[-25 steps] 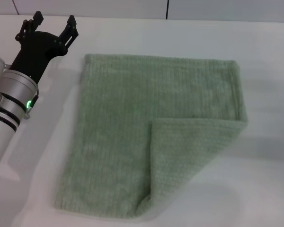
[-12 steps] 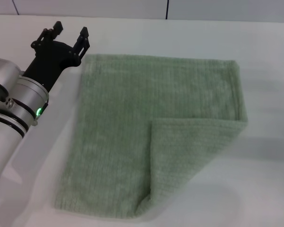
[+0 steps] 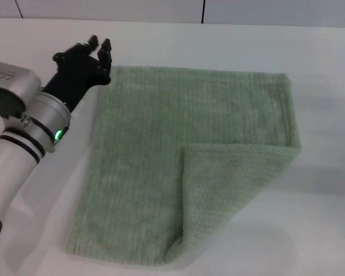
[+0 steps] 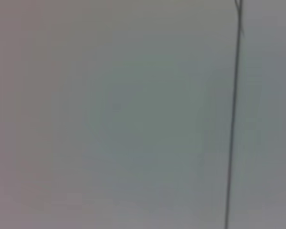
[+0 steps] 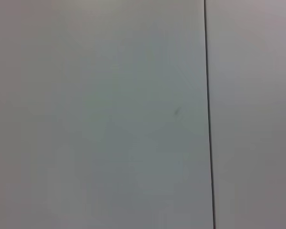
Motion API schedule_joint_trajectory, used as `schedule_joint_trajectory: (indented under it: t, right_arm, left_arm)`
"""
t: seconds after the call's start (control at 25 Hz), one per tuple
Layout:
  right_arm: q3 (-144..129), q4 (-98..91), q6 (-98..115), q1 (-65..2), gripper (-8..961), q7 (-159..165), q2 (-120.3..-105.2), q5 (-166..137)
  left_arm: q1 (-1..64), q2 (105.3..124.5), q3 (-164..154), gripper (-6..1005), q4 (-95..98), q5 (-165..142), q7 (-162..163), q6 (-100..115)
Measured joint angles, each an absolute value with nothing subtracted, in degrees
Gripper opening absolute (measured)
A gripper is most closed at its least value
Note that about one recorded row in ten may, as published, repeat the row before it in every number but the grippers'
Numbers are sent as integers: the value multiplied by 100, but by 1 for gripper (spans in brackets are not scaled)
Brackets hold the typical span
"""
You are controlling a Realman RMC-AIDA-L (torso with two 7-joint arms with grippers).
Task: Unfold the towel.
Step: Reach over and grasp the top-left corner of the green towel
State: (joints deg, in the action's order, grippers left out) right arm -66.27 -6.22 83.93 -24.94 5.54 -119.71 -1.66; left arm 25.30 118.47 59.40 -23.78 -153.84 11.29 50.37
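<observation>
While towel (image 3: 190, 161) lies w/ one corner folded over, left gripper (image 3: 99, 47) hovers beside far-left corner, jaws about half open.

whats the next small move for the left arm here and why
Probably close the left end effector empty while moving it right and down over the far left corner of the towel. It sits right at that corner and does not appear to hold any cloth. The near right corner is folded over onto the towel, so the unfolding is not yet done. The right end effector is out of view.
</observation>
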Motion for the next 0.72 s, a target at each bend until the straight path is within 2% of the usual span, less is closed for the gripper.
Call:
schedule_joint_trajectory:
  t: [0.12,0.24,0.48,0.72]
  right_arm:
    - [-6627,-625,8393,-2496,776,554,-11971,-159]
    - [-6627,-623,8393,-2496,776,553,-11971,-157]
    - [-6627,-622,8390,-2496,777,553,-11971,-152]
    - [-6629,-634,8390,-2505,777,553,-11971,-149]
  left_arm:
    - [2649,11840,5823,314,-2399,-15391,1240,4739]
    - [2788,11830,5767,88,-2423,-15432,1341,4390]
    - [3164,11820,5745,-2,-2423,-15461,1442,3490]
    - [3492,11829,5747,-2,-2422,-15469,1490,2659]
